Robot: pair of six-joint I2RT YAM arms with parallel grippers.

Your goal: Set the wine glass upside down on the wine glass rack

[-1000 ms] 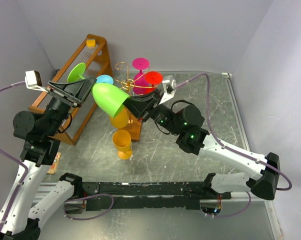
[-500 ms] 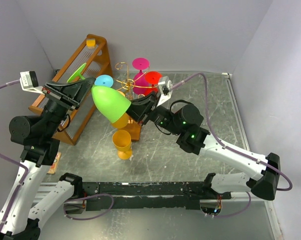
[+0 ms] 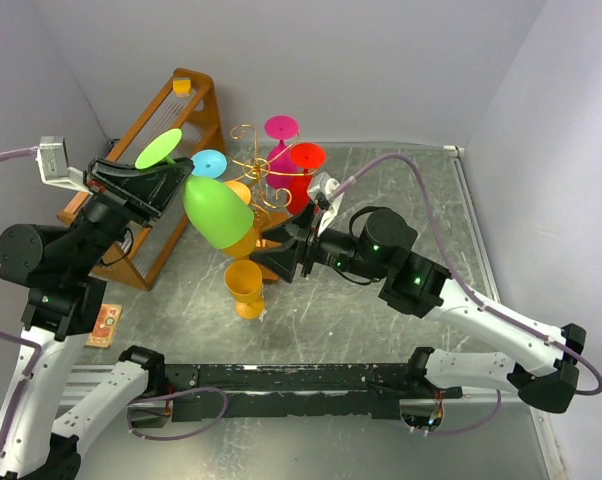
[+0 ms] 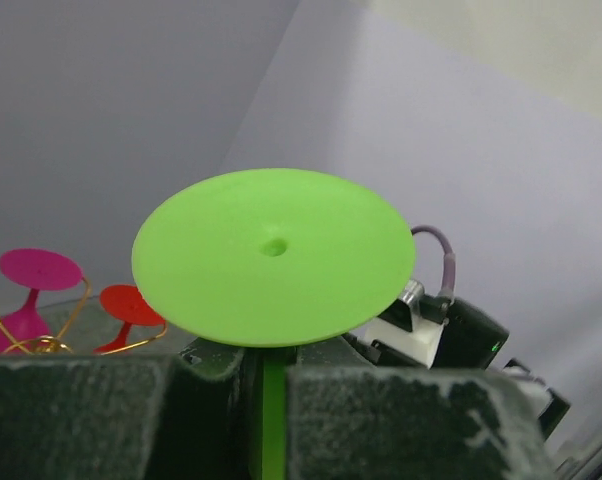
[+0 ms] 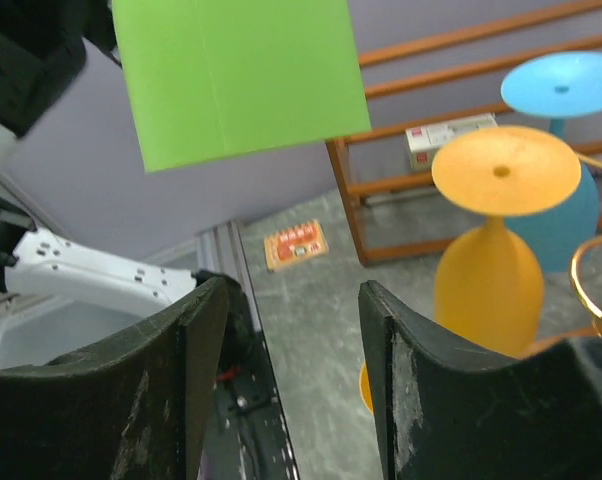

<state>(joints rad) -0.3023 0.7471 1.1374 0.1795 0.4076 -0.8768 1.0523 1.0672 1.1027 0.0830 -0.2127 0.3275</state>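
The green wine glass [image 3: 218,212] hangs in the air left of the wine glass rack [image 3: 247,138], foot up and bowl mouth tilted down and to the right. My left gripper [image 3: 177,186] is shut on its stem. In the left wrist view the stem [image 4: 271,405] runs between the pads under the round green foot [image 4: 274,255]. My right gripper [image 3: 273,250] stands open just right of the bowl, touching nothing. In the right wrist view the green bowl [image 5: 239,75] hangs above the empty gap of the right gripper [image 5: 291,370].
Pink [image 3: 281,128], red [image 3: 306,157], blue [image 3: 209,160] and yellow [image 5: 496,230] glasses hang upside down on the gold rack. An orange glass [image 3: 245,286] stands on the table in front. The slanted wooden shelf rack [image 3: 186,110] is at the back left, a small orange card [image 3: 103,325] beside it.
My left gripper closed on the green stem. The right gripper then let go of the bowl, opened and drew back to the lower right. The glass tipped with its foot higher.
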